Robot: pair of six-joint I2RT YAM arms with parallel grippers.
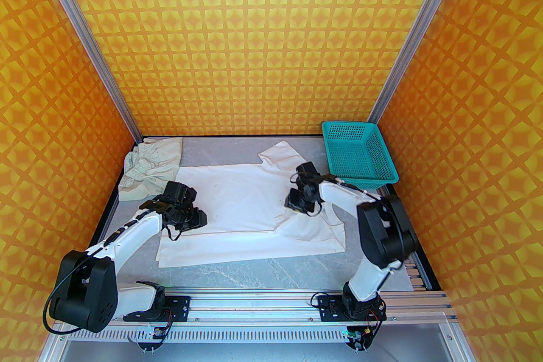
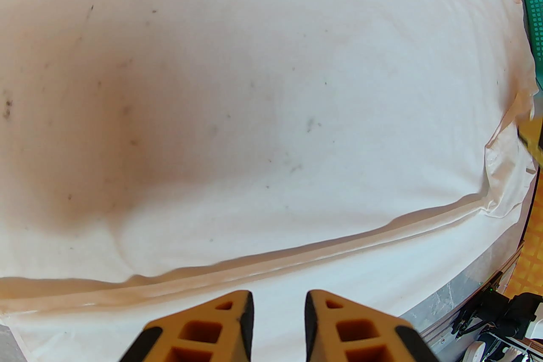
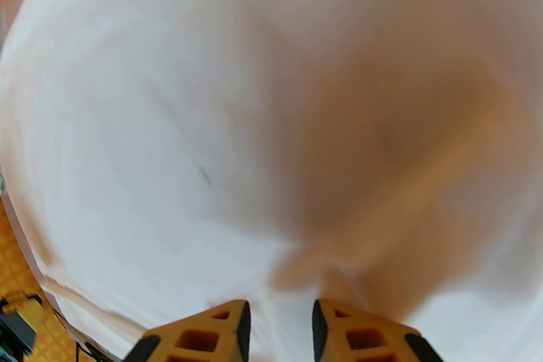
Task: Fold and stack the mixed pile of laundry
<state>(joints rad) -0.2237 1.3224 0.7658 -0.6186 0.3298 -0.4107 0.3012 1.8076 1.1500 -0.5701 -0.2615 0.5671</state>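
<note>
Far-left corner of grey table point(image 1: 297, 272): crumpled beige-cream cloth garment with gathered elastic band point(image 1: 149, 169) | left gripper point(image 2: 278, 305): narrow gap, nothing clamped, over white long-sleeved cloth shirt point(image 1: 237, 195) spread mid-table | right gripper point(image 3: 280, 309): narrow gap over shirt, grip indeterminate (blur) | far right: teal plastic mesh basket point(image 1: 360, 154)

One teal plastic mesh basket point(image 1: 358, 152) stands on one grey marbled table point(image 1: 297, 271). Two soft cloth garments lie left of the basket: one large white long-sleeved shirt point(image 1: 237, 190) just beside it and one crumpled beige-cream piece with a gathered elastic band point(image 1: 148, 169) farther off. Two white-and-black robot arms carry two orange-fingered grippers, the left gripper point(image 2: 279, 294) and the right gripper point(image 3: 280, 303).
</note>
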